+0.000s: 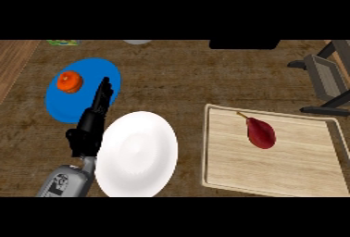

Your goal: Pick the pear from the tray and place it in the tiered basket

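Observation:
A dark red pear [261, 133] with a thin stem lies on the light wooden tray [273, 171] at the right of the counter, near the tray's far side. The tiered basket [327, 74], a dark wire frame, stands at the far right edge, beyond the tray. My left hand [89, 129] shows at the lower left with its fingers straight, pointing away over the edge of the blue plate; it is open and holds nothing. It is far to the left of the pear. My right hand does not show.
A white plate [137, 155] lies between my left hand and the tray. A blue plate [82, 90] at the far left carries an orange fruit [70, 81]. Small objects sit along the counter's far edge.

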Robot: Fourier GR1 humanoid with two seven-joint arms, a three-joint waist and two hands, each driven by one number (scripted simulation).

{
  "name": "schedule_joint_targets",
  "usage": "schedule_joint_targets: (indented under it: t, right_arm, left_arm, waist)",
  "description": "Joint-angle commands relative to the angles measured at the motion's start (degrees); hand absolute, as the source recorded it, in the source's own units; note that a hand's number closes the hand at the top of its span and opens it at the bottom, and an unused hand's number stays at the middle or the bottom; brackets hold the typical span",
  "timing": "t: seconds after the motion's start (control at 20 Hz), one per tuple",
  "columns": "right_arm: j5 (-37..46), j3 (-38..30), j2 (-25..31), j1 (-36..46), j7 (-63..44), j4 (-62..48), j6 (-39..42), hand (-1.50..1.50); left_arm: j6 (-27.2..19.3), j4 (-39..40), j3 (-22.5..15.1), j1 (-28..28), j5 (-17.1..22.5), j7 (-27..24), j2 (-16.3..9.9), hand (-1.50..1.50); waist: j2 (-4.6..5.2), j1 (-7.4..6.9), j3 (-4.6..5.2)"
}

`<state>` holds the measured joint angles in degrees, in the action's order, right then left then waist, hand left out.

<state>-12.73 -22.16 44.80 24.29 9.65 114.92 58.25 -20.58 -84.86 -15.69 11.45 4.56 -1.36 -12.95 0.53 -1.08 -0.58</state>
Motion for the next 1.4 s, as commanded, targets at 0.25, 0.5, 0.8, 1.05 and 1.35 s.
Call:
schedule_joint_targets:
  t: [0.25, 0.5, 0.8, 1.05, 1.35]
  right_arm:
    - [18.23, 3.66, -2.11, -7.12, 16.76, 8.17, 3.63, -1.5]
    - [27.96, 7.73, 2.66, -12.34, 22.5, 9.53, -1.71, -1.5]
    - [40.11, 13.31, 8.27, -18.85, 34.71, 2.22, -15.77, -1.5]
    - [50.43, 18.45, 9.86, -20.19, 44.65, -9.89, -33.38, -1.5]
    - [55.15, 20.89, 8.93, -18.79, 48.44, -15.95, -41.39, -1.5]
  left_arm:
    - [-0.67, -3.28, -0.77, 1.13, -2.0, 4.57, -0.83, 0.0]
    - [-0.82, 0.19, -0.23, -0.26, -1.95, 0.06, 0.83, 0.0]
    - [-1.45, -3.21, -0.9, -1.12, -3.16, 2.91, 0.52, 0.0]
    - [-1.38, -1.57, -0.89, -0.49, -3.51, 2.26, 2.19, 0.0]
    - [1.89, -3.98, 2.74, 0.05, -2.6, 5.12, -0.09, 0.0]
  waist:
    - [0.09, -0.66, 0.1]
    - [0.21, 0.06, 0.24]
    - [-0.18, 0.24, 0.29]
    - [-0.07, -0.08, 0.43]
    - [-0.46, 0.59, 0.56]
